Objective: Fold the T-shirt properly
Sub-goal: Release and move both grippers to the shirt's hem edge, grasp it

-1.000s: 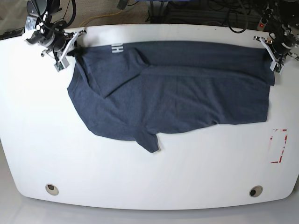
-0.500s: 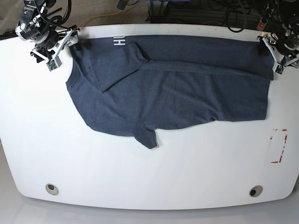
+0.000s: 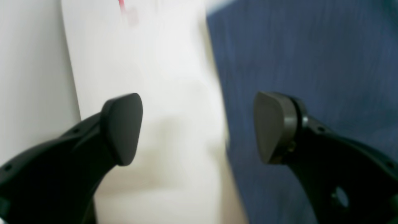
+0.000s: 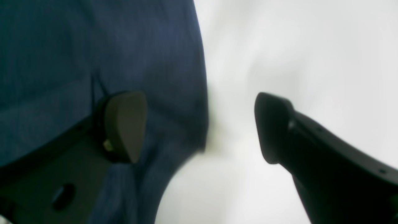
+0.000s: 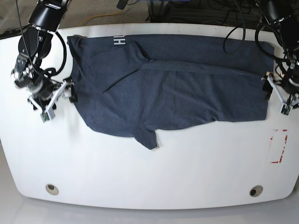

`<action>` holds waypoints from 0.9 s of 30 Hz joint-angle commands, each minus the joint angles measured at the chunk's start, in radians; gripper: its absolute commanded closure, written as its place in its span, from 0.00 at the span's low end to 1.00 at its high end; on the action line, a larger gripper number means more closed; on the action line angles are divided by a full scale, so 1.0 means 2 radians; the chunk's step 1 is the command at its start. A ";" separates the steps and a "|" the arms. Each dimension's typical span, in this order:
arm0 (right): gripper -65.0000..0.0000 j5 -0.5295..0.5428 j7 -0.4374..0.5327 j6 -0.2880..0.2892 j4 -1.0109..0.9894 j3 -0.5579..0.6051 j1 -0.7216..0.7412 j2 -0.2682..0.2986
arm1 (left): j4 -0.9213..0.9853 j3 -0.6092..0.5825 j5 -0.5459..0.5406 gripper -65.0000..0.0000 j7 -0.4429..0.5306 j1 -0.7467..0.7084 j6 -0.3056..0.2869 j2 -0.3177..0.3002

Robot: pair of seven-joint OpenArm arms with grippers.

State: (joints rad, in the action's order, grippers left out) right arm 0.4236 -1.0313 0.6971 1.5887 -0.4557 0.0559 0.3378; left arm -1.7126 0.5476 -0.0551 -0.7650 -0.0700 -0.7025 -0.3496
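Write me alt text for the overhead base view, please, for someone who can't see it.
A dark blue T-shirt lies spread, partly folded, across a white table, one sleeve pointing toward the near edge. The right gripper sits open at the shirt's left side and the left gripper open at its right side, neither holding cloth.

I'm working in what looks like a robotics lab: a bare white worktop (image 5: 149, 177) with rounded corners, red tape markings (image 5: 279, 146) on it, two arms mounted at its far edge, and tangled black cables (image 5: 205, 11) behind.
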 commanded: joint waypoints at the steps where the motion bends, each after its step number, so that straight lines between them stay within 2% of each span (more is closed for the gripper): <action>1: 0.22 0.006 0.010 0.000 -0.035 0.010 0.038 0.015 | 0.014 -0.001 -0.004 0.21 0.005 0.016 0.002 -0.008; 5: 0.22 0.006 0.039 0.000 -0.106 0.035 0.092 0.020 | 0.043 -0.011 -0.004 0.21 0.005 0.051 0.002 -0.007; 7: 0.22 0.006 0.065 0.000 -0.153 0.063 0.121 0.032 | 0.060 -0.020 -0.004 0.21 0.005 0.067 0.002 -0.007; 12: 0.22 0.006 0.122 0.000 -0.256 0.114 0.174 0.036 | 0.087 -0.024 -0.005 0.21 0.007 0.100 0.002 -0.007; 18: 0.22 0.006 0.201 0.000 -0.367 0.161 0.215 0.036 | 0.119 -0.023 -0.006 0.21 0.012 0.131 0.035 -0.007; 20: 0.22 0.006 0.220 0.000 -0.397 0.184 0.226 0.036 | 0.136 -0.024 -0.005 0.21 0.032 0.136 0.039 -0.007; 24: 0.22 0.006 0.239 0.000 -0.407 0.213 0.226 0.031 | 0.166 -0.025 -0.005 0.20 0.068 0.137 0.039 -0.007; 27: 0.22 0.006 0.241 0.000 -0.407 0.218 0.224 0.018 | 0.184 -0.025 -0.005 0.20 0.075 0.138 0.040 -0.007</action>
State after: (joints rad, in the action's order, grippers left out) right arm 0.4225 -0.5632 0.6907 0.7635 -0.0177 0.4751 0.3771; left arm -1.3422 0.4946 -0.0566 -0.6395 0.1825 -0.6285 -0.3420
